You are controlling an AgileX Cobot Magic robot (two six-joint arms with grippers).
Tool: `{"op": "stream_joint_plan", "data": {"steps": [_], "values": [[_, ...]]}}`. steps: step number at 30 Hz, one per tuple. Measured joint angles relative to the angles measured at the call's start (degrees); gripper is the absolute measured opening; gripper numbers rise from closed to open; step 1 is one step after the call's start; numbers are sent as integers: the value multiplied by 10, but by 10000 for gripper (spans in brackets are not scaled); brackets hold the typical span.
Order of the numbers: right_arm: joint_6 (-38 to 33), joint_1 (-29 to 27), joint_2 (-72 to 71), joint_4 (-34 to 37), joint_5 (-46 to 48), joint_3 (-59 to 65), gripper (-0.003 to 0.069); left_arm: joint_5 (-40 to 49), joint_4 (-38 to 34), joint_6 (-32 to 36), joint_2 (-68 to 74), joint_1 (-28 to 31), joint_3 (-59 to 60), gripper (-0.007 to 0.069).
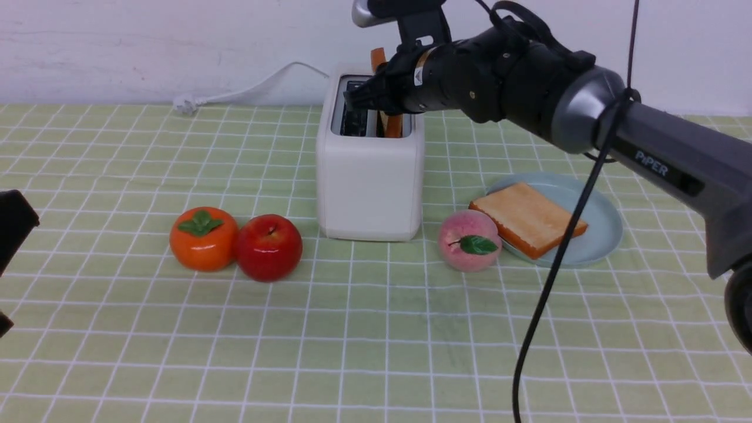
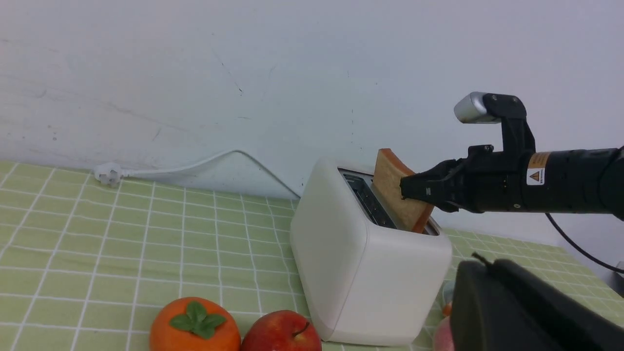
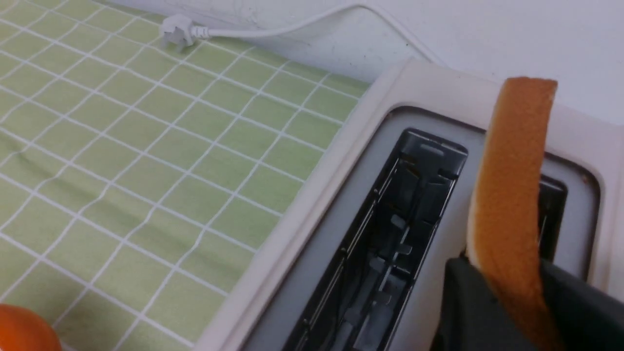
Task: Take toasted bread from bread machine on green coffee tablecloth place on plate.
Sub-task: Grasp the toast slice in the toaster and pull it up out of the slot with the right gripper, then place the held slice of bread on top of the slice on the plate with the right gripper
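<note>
One toast slice (image 1: 529, 218) lay on the plate (image 1: 608, 230) right of the bread machine (image 1: 370, 188). The right gripper (image 3: 507, 278) clamped the second slice (image 2: 390, 190) in its slot (lift-out pending, seemingly). The left gripper (image 2: 507, 302) was closed.

- The green coffee tablecloth (image 1: 352, 329) is light yellow-green, with thin white lines that make squares all over it.
- The bread machine (image 1: 370, 188) is white. It is grey around the slots and dark inside them.
- The power cord (image 1: 252, 89) is white, and so is the wall (image 1: 147, 47).
- The toast in the slot (image 2: 395, 195) has a golden-tan face and an orange-brown edge.
- The toast on the plate (image 1: 529, 218) is golden on top with an orange-brown crust.
- The plate (image 1: 605, 226) is pale blue-green.
- The orange fruit (image 1: 202, 244) is shiny orange with a green leaf on top.
- The apple (image 1: 269, 247) is shiny red.
- The peach (image 1: 461, 229) is soft pink with a green leaf.
- The right arm (image 1: 587, 100) is black and grey.
</note>
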Motion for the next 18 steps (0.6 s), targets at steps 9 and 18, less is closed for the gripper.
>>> {"op": "stream_joint_plan", "data": {"steps": [9, 18], "values": [[0, 0, -101, -1, -9, 1, 123, 0, 0, 0, 0, 0, 0, -13], [-66, -7, -258, -120, 236, -3, 123, -23, 0, 0, 0, 0, 1, -13]]}}
